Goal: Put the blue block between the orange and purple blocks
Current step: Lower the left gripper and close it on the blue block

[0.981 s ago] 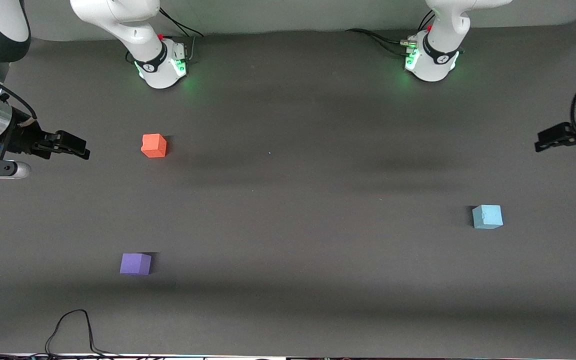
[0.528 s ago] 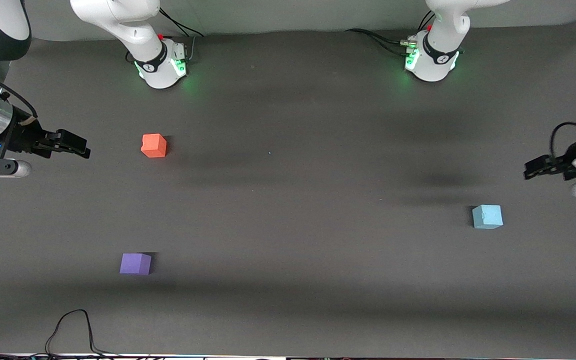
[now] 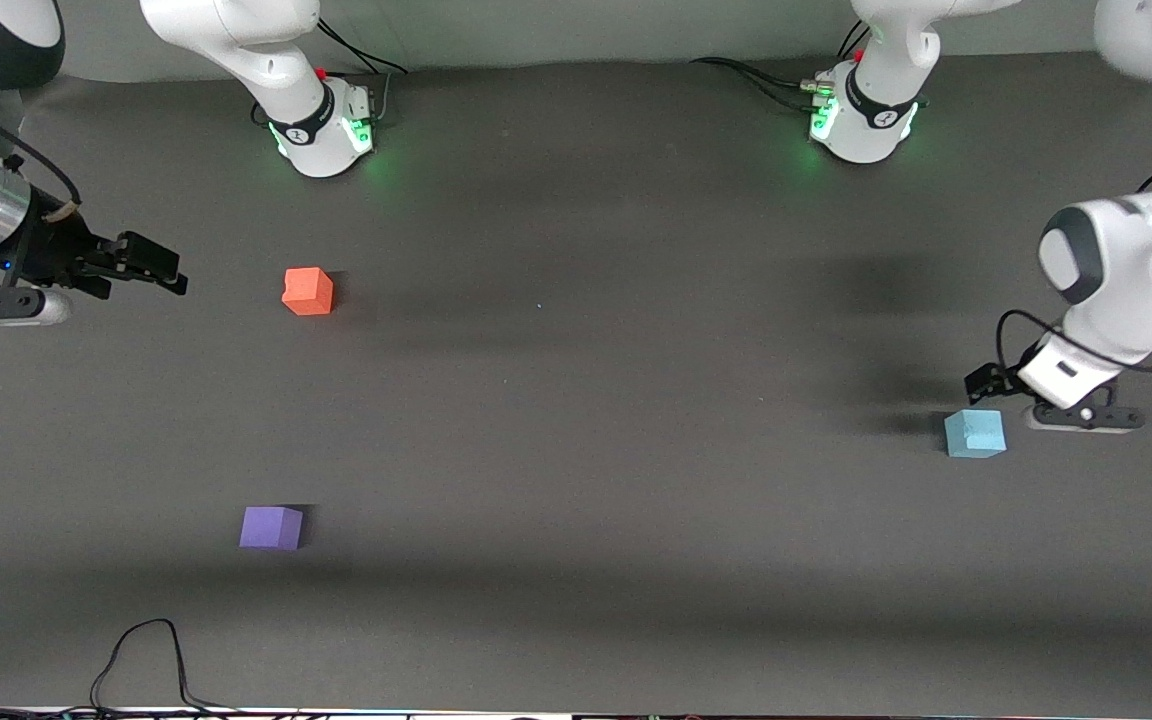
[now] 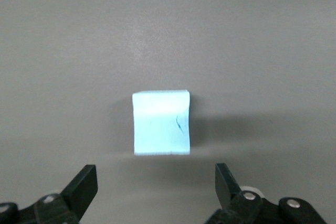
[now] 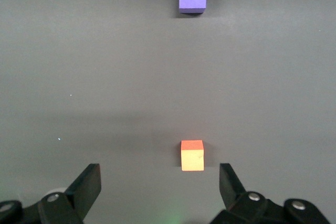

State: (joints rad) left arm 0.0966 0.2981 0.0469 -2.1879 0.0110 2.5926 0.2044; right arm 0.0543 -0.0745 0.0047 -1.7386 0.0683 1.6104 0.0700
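Nothing blocked the soft square blue block (image 3: 975, 433); the left gripper (image 4: 155, 190) hung over it, fingers wide apart. The right gripper (image 5: 160, 192) waited, released too.

Pale blue block (image 3: 975, 433), orange block (image 3: 308, 291), purple block (image 3: 271, 527), grey table (image 3: 586, 450).

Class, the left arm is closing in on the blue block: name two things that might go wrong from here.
1. The left gripper is open beside the blue block, not yet centred over it; descending off-centre might nudge it away.
2. The orange block and purple block lie toward the right arm's end, so a long carry may strain reach.
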